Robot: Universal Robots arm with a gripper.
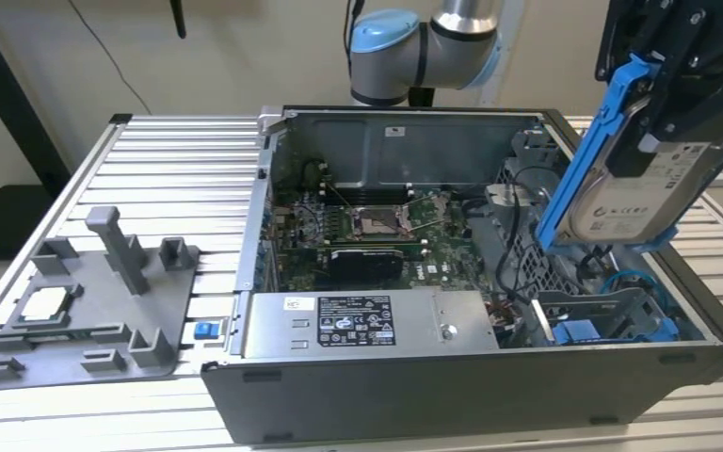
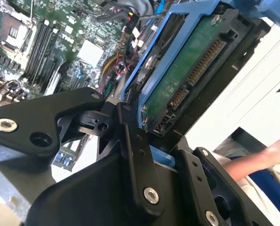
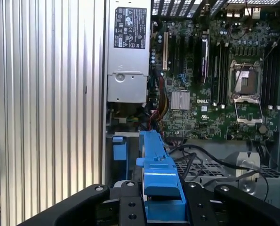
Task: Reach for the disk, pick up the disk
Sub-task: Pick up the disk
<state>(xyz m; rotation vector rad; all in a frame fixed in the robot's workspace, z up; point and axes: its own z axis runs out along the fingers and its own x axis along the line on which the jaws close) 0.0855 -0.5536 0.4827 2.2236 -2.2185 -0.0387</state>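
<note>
The black two-fingered gripper (image 1: 666, 122) is closed on the disk (image 1: 632, 179), a flat rectangular silver-grey hard drive with a white printed label, framed by a bright blue plastic bracket. In the exterior view the disk hangs in the air at about two o'clock, lifted clear above the open black computer case (image 1: 462, 395) and tilted so its long side runs steeply down toward the case's drive cage. The jaws stand nearly shut, gripping the upper end of the bracket, which leaves the drive's labelled face and lower end free; judging by this, the pick-up is done and the disk is carried clear of the case.

In the second wrist view the disk (image 2: 187, 75) shows its underside: a green circuit board with a row of connector pins near one end, edged by the blue bracket and pinched between the black fingers (image 2: 135, 155). In the first wrist view the bracket's blue edge (image 3: 161, 183) sits at six o'clock between the gripper's black links, with the green motherboard (image 3: 210, 80) beyond at about one o'clock.

The grey boxed power supply with a black-and-white label (image 1: 361, 322) lies along the case's near side. On the ribbed aluminium table (image 1: 173, 160), at eight o'clock, a grey plastic fixture tray (image 1: 86, 311) holds a small square silver chip (image 1: 45, 302), well apart from the disk.
</note>
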